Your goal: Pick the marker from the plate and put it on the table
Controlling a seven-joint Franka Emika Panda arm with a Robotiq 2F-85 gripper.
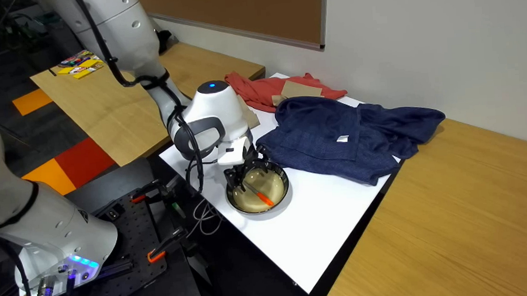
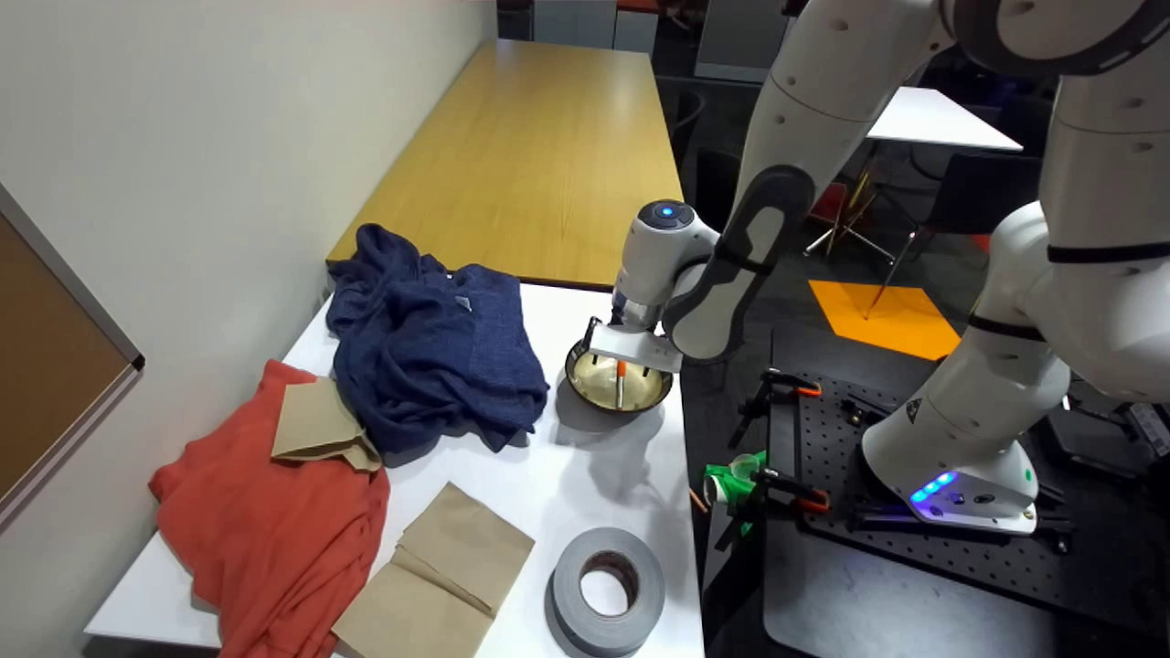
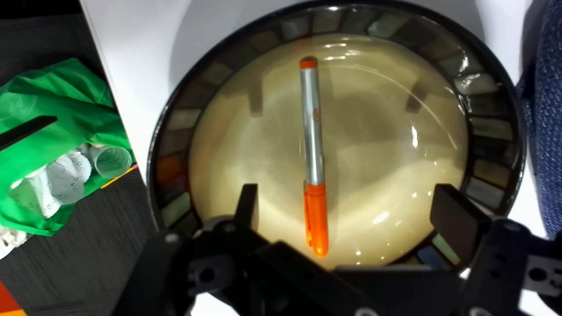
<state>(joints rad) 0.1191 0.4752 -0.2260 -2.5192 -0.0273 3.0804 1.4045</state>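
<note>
The marker (image 3: 312, 131) lies in the plate (image 3: 487, 127); it has a silver body and an orange-red cap. It also shows in both exterior views (image 1: 264, 198) (image 2: 621, 387). The plate, with a dark tiled rim and tan inside, stands on the white table (image 1: 314, 222) near its edge. My gripper (image 3: 346, 191) is open and empty over the plate. In the wrist view its fingers stand on either side of the marker's cap, apart from it, with the left finger closer. In both exterior views the gripper (image 1: 253, 178) (image 2: 621, 365) covers part of the plate.
A navy cloth (image 1: 322, 135) lies close beside the plate. A red cloth (image 2: 283, 503), brown cardboard pieces (image 2: 430, 585) and a grey tape roll (image 2: 644, 585) lie on the white table. A wooden tabletop (image 1: 468, 208) adjoins it. A green bag (image 3: 57, 101) is below the table's edge.
</note>
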